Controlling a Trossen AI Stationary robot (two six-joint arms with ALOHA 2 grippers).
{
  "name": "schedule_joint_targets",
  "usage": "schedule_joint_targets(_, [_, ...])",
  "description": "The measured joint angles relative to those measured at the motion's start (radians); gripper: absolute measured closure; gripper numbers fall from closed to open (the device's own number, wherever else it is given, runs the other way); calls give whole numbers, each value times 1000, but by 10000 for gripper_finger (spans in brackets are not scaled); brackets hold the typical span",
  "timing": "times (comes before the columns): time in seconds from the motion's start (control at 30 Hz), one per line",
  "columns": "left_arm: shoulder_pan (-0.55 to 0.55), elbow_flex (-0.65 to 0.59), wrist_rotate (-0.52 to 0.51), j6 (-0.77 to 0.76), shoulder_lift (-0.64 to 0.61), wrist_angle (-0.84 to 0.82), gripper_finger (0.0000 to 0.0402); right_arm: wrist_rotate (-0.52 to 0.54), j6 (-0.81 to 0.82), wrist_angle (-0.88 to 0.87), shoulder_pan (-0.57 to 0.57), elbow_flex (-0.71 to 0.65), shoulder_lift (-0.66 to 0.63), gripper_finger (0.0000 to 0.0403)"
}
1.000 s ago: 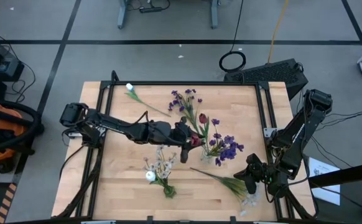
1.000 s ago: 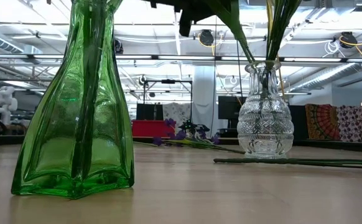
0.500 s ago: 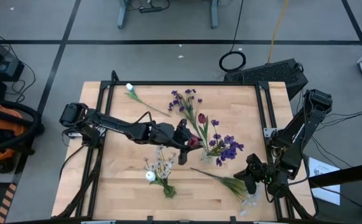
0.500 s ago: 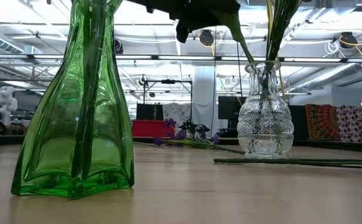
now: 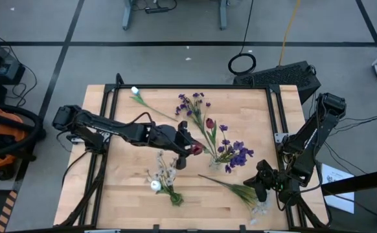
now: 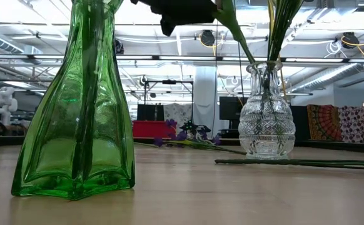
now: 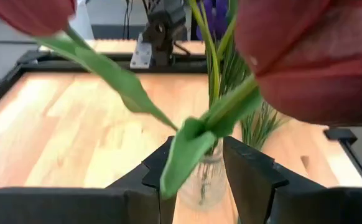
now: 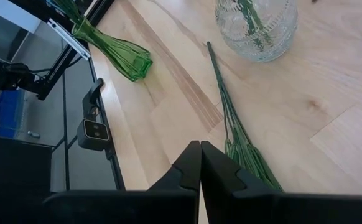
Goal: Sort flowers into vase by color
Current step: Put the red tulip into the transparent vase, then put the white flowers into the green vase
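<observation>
Fingers of the left gripper are seen part open behind a green stem with a leaf, and dark red tulip heads fill the wrist view right in front of them. From above, this gripper is held over the middle of the table, with a red bloom at its tip, just left of the clear glass vase.

That clear vase, cut with a diamond pattern, is stood right of centre and holds green stems topped from above by purple blooms and one red tulip. A green glass vase is stood nearer the front, left of it, and holds white flowers on green stems.

Outside the vases, a white bud on a stem is laid at the far left of the table, a purple spray at the far middle, and a bundle of green stems with pale heads flat at the near right.

The right gripper is parked at the near right edge of the table, its fingers pressed together on nothing, pointing at the lying bundle.

No readable writing or label is shown on either vase.
</observation>
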Motion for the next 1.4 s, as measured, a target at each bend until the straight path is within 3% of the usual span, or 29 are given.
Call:
schedule_joint_targets(0.3, [8, -2, 43, 0, -26, -110, 272, 0, 16, -2, 0, 0, 0, 403])
schedule_joint_targets(0.53, [68, -1, 41, 65, -129, -188, 272, -11, -48, 9, -22, 0, 0, 403])
schedule_joint_targets(0.77, [167, -1, 25, 151, -249, -402, 302, -174, -111, -128, -115, 117, 32, 403])
schedule_joint_targets(0.97, [270, -88, 172, 166, -359, -420, 392, -344, -82, -479, -186, 369, 186, 403])
schedule_joint_targets(1.23, [344, -285, 241, 155, -498, -399, 398, -551, -77, -583, -228, 593, 418, 403])
schedule_joint_targets(1.4, [347, -354, 262, 147, -549, -392, 398, -551, -67, -580, -239, 640, 526, 403])
